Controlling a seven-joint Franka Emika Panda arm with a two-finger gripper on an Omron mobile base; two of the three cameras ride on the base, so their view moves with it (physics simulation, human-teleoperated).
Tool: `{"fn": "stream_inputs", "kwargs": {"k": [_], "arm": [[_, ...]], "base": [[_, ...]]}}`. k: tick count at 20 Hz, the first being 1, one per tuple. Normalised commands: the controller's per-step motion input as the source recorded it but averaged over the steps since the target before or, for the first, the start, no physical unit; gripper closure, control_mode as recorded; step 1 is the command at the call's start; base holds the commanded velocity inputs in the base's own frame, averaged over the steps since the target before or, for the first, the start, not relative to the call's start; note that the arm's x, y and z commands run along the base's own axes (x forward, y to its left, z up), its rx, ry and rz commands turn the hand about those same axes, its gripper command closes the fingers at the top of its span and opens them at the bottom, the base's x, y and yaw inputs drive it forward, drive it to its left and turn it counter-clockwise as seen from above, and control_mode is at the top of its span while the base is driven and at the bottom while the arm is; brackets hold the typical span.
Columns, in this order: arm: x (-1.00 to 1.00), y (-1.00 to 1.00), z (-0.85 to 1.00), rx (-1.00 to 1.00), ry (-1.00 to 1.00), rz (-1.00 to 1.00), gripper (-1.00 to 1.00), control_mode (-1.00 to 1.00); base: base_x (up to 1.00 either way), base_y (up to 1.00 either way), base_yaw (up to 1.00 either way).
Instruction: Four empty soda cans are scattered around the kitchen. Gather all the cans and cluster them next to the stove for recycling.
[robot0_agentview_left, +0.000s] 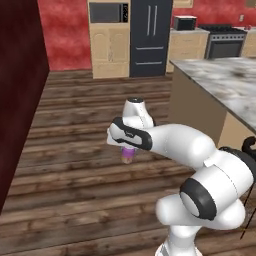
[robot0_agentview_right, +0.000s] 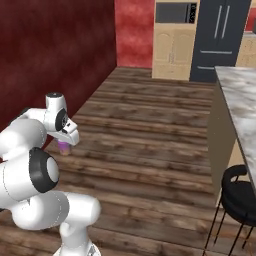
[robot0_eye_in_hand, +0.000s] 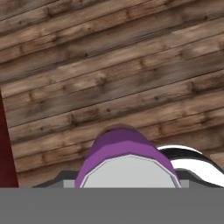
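Purple can (robot0_eye_in_hand: 124, 151) is in the gripper (robot0_agentview_left: 129, 153), held out over the wood floor (robot0_agentview_left: 75, 165), well off the ground and well apart from the stove (robot0_agentview_left: 225, 40) at the far end of the room. From the hand camera the can sits right at the fingers, silver top toward the lens, purple shoulder past it; in both base views a bit of purple pokes out below the hand (robot0_agentview_right: 64, 145). Fingertips themselves are hidden by the can, but the jaws look pinched on its sides, not spread free. Handling, my read: empty soda can, so very light, thin wall, stiff end to end but dents easily under side squeeze, smooth and a bit slick. Best hold is across the round body near mid-height, moderate force only; too hard crumples it, too soft and it could slide during the drive. It should be set down upright, since it'll roll if tipped. Count from here: one can visible, the purple one. One stove, one microwave (robot0_agentview_left: 185, 22) built into the tall cabinet, one dark fridge (robot0_agentview_left: 151, 37), one marble-top island (robot0_agentview_left: 225, 85), one black stool (robot0_agentview_right: 241, 195) beside the island. The other three cans I can't place from where I stand.
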Motion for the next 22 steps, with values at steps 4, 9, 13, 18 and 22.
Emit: {"fn": "stream_inputs", "kwargs": {"k": [4, 9, 13, 18, 22], "arm": [[0.00, 0.00, 0.00, 0.00, 0.00, 0.00, 1.00, 1.00], [0.00, 0.00, 0.00, 0.00, 0.00, 0.00, 1.00, 1.00], [0.00, 0.00, 0.00, 0.00, 0.00, 0.00, 1.00, 1.00], [0.00, 0.00, 0.00, 0.00, 0.00, 0.00, 1.00, 1.00], [0.00, 0.00, 0.00, 0.00, 0.00, 0.00, 1.00, 1.00]], "base": [[0.57, -0.19, 0.00], [0.55, -0.18, 0.00], [0.53, -0.18, 0.00], [0.53, -0.18, 0.00], [0.50, -0.19, 0.00]]}}
